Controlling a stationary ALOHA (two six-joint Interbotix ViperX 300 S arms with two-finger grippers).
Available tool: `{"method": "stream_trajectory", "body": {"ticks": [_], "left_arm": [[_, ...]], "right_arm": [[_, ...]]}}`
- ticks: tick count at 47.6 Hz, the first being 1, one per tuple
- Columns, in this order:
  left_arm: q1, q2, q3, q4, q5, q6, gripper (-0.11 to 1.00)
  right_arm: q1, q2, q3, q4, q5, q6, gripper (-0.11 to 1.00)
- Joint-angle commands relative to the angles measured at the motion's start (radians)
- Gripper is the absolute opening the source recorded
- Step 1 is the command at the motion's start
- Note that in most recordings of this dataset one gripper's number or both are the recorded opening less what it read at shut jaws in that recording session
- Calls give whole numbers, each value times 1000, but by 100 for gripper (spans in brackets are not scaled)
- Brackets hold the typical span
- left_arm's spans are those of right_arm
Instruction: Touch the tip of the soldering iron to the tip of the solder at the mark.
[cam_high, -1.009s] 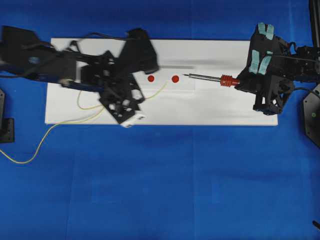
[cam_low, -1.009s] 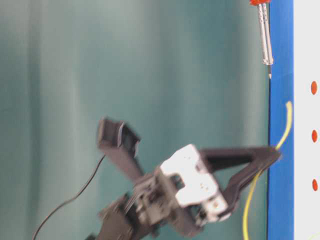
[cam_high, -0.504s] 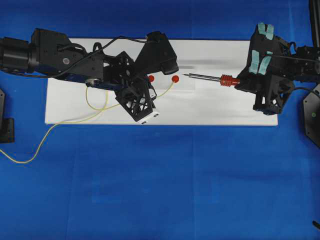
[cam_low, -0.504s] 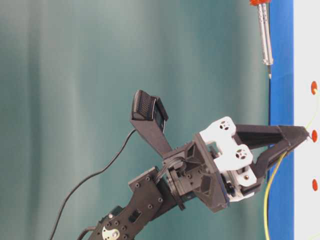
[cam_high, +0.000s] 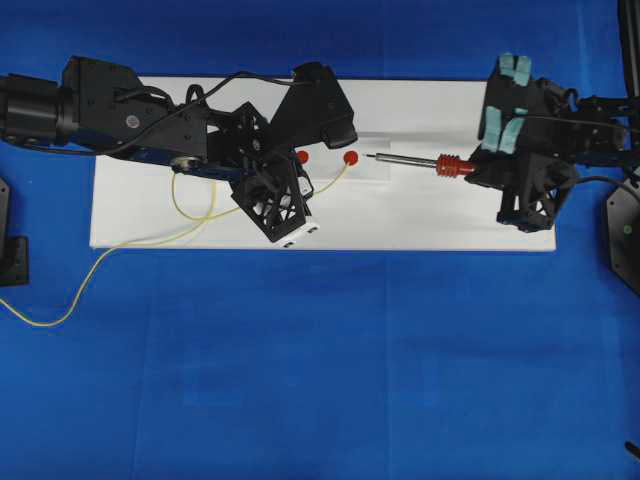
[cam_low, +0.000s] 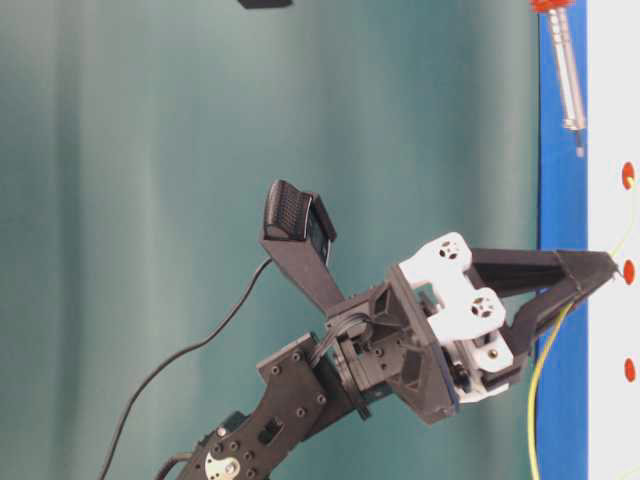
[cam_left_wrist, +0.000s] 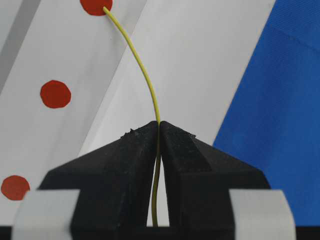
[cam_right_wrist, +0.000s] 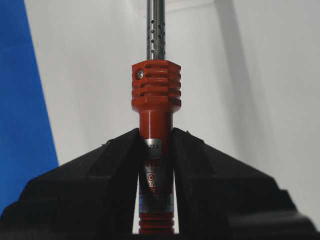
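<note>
My left gripper (cam_left_wrist: 159, 125) is shut on the thin yellow solder (cam_left_wrist: 145, 75), pinched between its black fingertips. The wire arcs forward and its tip (cam_left_wrist: 105, 9) rests on a red mark (cam_left_wrist: 95, 5). From overhead, the solder's tip lies on the right-hand mark (cam_high: 350, 158), just ahead of the left gripper (cam_high: 306, 190). My right gripper (cam_right_wrist: 155, 132) is shut on the soldering iron (cam_right_wrist: 155, 85) just behind its orange-red collar. The iron (cam_high: 415, 160) lies level, and its tip (cam_high: 369, 155) points left, a short gap from that mark. The right gripper (cam_high: 480, 170) holds it from the right.
A white board (cam_high: 440, 220) lies on blue cloth and carries a second red mark (cam_high: 302, 157) left of the first. The solder's slack loops over the board's left part and trails off onto the cloth (cam_high: 60, 315). The table-level view shows three marks in a row (cam_low: 629, 369).
A second ago the left gripper swung right, carrying the solder's tip onto the mark, and has held still since. The right gripper has lowered the iron toward the board.
</note>
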Motion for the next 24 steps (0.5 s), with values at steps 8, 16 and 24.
{"method": "stream_trajectory", "body": {"ticks": [8,16,24], "left_arm": [[3,-15,-17,2,-5,0,4],[3,-15,-17,3,-6,-2,4],[3,-15,-17,3,-5,-2,4]], "right_arm": [[-2,69,-48,-2,-18,2,6],[-2,106,-63,-2,-18,0,6],[-2,109,-64,-3,-18,0,6]]}}
